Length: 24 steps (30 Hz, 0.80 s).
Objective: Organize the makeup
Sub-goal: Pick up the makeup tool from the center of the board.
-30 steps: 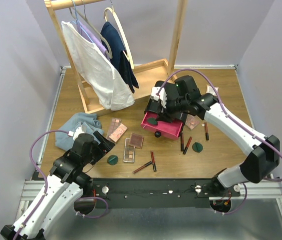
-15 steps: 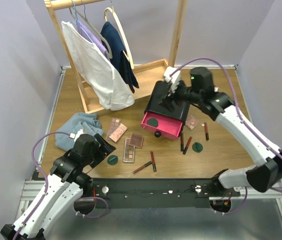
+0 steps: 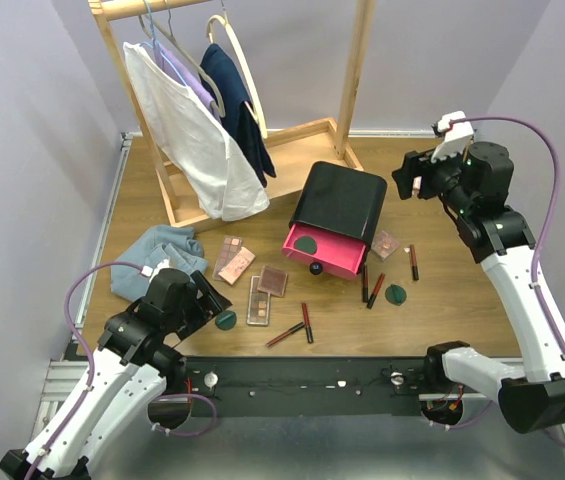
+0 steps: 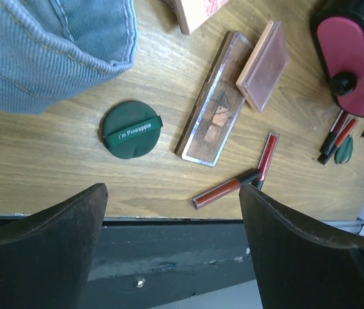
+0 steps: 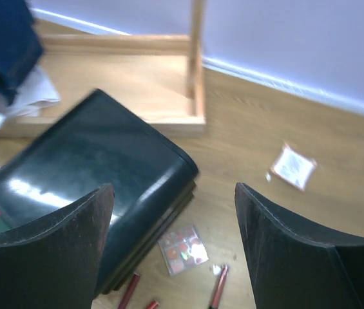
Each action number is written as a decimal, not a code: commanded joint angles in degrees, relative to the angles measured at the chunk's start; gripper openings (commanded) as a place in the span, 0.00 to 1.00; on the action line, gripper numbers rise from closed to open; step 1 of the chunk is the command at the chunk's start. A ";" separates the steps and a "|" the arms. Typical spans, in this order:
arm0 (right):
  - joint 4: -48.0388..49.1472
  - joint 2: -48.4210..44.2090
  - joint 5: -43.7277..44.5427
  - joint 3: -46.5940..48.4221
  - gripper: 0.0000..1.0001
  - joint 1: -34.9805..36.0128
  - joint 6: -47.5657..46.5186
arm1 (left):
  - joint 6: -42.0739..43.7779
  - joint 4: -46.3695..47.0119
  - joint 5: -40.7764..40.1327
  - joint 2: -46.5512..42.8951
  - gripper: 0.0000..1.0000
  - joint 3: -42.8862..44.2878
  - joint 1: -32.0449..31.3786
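The left arm (image 3: 112,375) is bending low and reaching forward. The left end effector (image 3: 209,297) is pointing down, its two fingers (image 4: 46,251) spread wide apart and holding nothing. The right arm (image 3: 522,290) is stretching up high. The right end effector (image 3: 412,178) is hanging in the air, wide open and holding nothing.

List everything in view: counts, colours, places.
Clothes rack: one, wooden, back left.
Garments: three, white, lavender, navy, hung on it.
Drawer box: one, black, centre; pink drawer open.
Compacts: three, dark green; one in drawer, two loose in front.
Lip tubes: five, dark red, in front of box.
Palettes: about five, pink-brown; four left of box, one right.
Cloth: one, light blue, left.
Packet: one, white, back right.
Left claw: one, black, open, above front-left compact.
Right claw: one, black, open, raised back right.
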 commanded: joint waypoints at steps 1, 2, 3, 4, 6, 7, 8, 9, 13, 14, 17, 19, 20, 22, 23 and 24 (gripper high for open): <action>-1.18 -2.68 7.81 -5.07 0.81 -3.96 5.56 | 1.56 -1.02 3.58 0.80 0.92 -0.07 0.10; -1.62 -3.03 7.20 -5.78 0.81 -5.45 7.21 | 1.74 -1.11 3.76 1.58 0.92 0.36 0.19; -1.71 -3.47 6.58 -6.57 0.81 -6.33 7.75 | 2.18 -1.28 3.50 2.03 0.92 0.71 0.19; -1.63 -3.91 4.58 -7.88 0.80 -7.21 8.37 | 2.70 -2.07 3.15 2.47 0.92 1.24 0.19; -2.41 -3.92 2.11 -8.51 0.80 -10.37 10.30 | 2.97 -2.60 2.62 3.78 0.92 2.30 0.10; -2.76 -3.48 -0.95 -8.60 0.80 -11.34 10.66 | 2.89 -2.08 2.97 4.14 0.92 2.39 0.19; -3.29 -2.43 -2.11 -8.51 0.80 -12.83 10.31 | 2.45 -1.73 3.40 4.75 0.92 2.39 0.10; -4.08 -1.99 -2.82 -8.60 0.80 -13.19 9.96 | 2.10 -1.46 3.84 5.02 0.92 2.39 0.10; -7.68 1.18 -8.34 -7.19 0.82 -14.78 8.29 | 1.13 -1.55 3.85 5.90 0.92 2.47 0.10; -8.47 1.62 -9.58 -6.76 0.83 -15.48 7.76 | 1.13 -1.64 3.67 5.90 0.92 2.56 0.19; -11.11 2.23 -14.59 -5.78 0.85 -16.53 6.18 | 0.60 -1.72 3.58 5.72 0.92 1.95 0.10; -13.04 2.50 -17.57 -5.52 0.85 -16.80 3.37 | -0.10 -1.55 3.93 5.20 0.91 1.34 0.10; -13.75 2.50 -18.64 -5.43 0.85 -16.98 1.80 | -0.28 -1.64 3.94 4.67 0.91 0.90 0.10; -15.24 2.50 -20.65 -5.26 0.86 -17.06 0.73 | -0.72 -2.42 3.67 4.14 0.91 0.54 0.10; -15.68 2.50 -21.10 -5.17 0.85 -17.15 -0.32 | -0.81 -2.78 3.59 3.79 0.91 0.46 0.10; -16.56 2.50 -21.72 -4.99 0.86 -17.15 -0.67 | -0.81 -3.04 3.41 3.62 0.91 0.45 0.19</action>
